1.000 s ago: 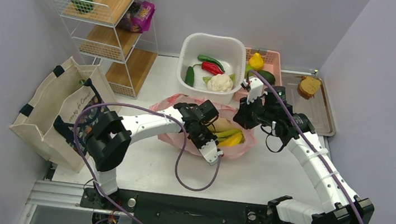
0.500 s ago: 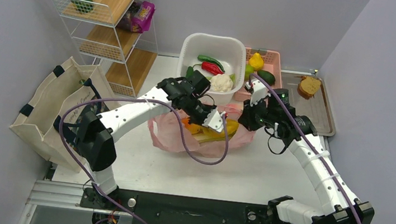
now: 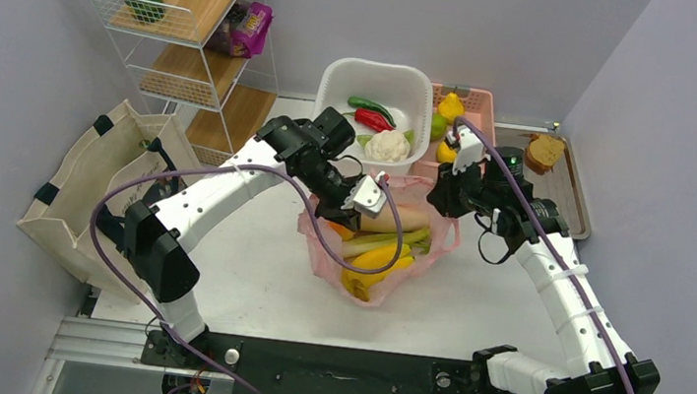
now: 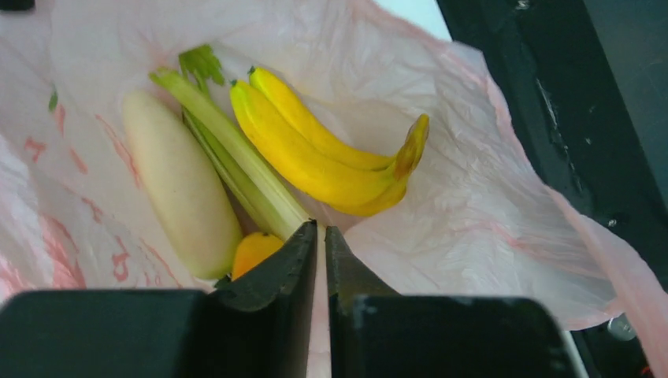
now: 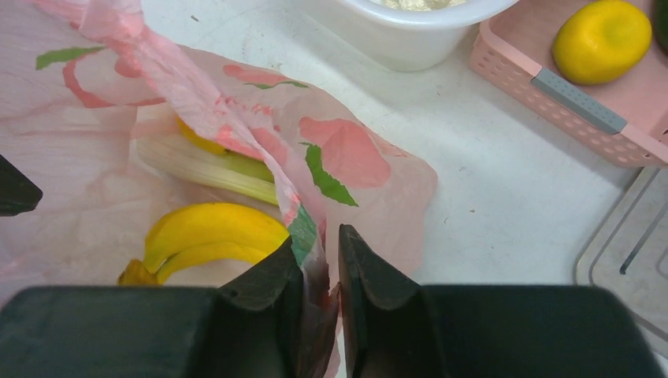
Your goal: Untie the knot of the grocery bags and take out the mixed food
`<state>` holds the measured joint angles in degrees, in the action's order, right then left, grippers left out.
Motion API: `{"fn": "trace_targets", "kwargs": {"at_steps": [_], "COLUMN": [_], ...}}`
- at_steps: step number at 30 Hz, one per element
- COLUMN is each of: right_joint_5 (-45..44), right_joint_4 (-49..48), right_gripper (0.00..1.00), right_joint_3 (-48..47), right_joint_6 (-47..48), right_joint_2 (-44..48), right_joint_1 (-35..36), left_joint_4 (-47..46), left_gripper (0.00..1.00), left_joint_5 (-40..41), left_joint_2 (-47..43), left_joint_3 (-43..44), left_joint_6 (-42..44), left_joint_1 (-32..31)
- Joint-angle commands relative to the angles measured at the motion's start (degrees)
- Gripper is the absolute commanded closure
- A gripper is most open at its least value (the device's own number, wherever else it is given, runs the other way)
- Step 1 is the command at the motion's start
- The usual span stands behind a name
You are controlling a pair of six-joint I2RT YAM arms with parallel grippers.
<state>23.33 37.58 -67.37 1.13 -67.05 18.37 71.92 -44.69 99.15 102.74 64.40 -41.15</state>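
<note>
Half-hidden behind left gripper [image 4: 321, 231]: orange fruit [image 4: 254, 252] (tote [image 3: 79, 176] print too small)

The dark script printed on the canvas tote [image 3: 88, 189] is too small to read.

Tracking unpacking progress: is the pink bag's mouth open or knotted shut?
Open: right gripper pinches a side of the pink bag, and bananas lie uncovered inside.

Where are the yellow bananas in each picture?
Top external: bananas just below the middle, low inside the pink plastic bag.
Left wrist: bananas in the middle, right of the pale-green stalk.
Right wrist: bananas lower left, inside the bag.
Shared landmark: the pink plastic bag.
</note>
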Motion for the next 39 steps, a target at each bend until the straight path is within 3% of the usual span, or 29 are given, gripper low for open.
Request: {"fn": "trace_targets", "kwargs": {"at_steps": [1,3,6,8,12,17,24,34,39], "right_joint_5": [-1.6,-3.4,-4.9,-5.4,-7.2,-5.5,-3.0,-2.0,-0.3], "right_joint_4": [-2.6,-2.0,-1.8,-1.7,-1.2,-2.3,-4.0,-6.1,-9.5], "right_gripper": [0.66,0.53,0.46,0.44,0.46,0.55,0.59,0.62,0.58], "right_joint_3": [-1.0,-1.9,-3.4,-4.9,-4.6,1.0,3.5,10.6,16.4], "right_joint_6": [1.4,2.7,4.5,5.1,6.3,10.0,13.9,19.1,12.8], "right_joint_2": [1.0,2.0,4.6,7.0,8.4,6.7,2.1,3.9,4.5], "right_joint_1": [1.2,3.3,6.4,10.7,18.3,20.5,24.1,30.9,31.5], "left_joint_4": [-6.3,-11.3,-13.4,-12.9,-17.0,-26.8,-17.4,-19.5,-21.5], "left_gripper": [0.85,0.73,0.6,0.58,0.58,0.64,0.7,0.71,0.73], "left_joint_5": [4.4,6.5,6.7,6.5,5.5,4.7,10.8,16.6,17.8], "left_joint_2": [-5.9,-7.8,-9.9,-11.4,-16.7,-26.6,-29.7,-32.3,-33.8], "left_joint_3": [-5.1,-7.6,-9.6,-11.1,-16.1,-25.7,-30.3,-36.9,-39.8], "left_joint_6": [-6.8,-9.5,-10.4,-9.1,-9.8,-11.9,-1.8,-2.0,-1.7], "left_joint_1": [0.5,0.6,0.6,0.5,0.6,0.7,-3.9,-10.5,-11.1]}}
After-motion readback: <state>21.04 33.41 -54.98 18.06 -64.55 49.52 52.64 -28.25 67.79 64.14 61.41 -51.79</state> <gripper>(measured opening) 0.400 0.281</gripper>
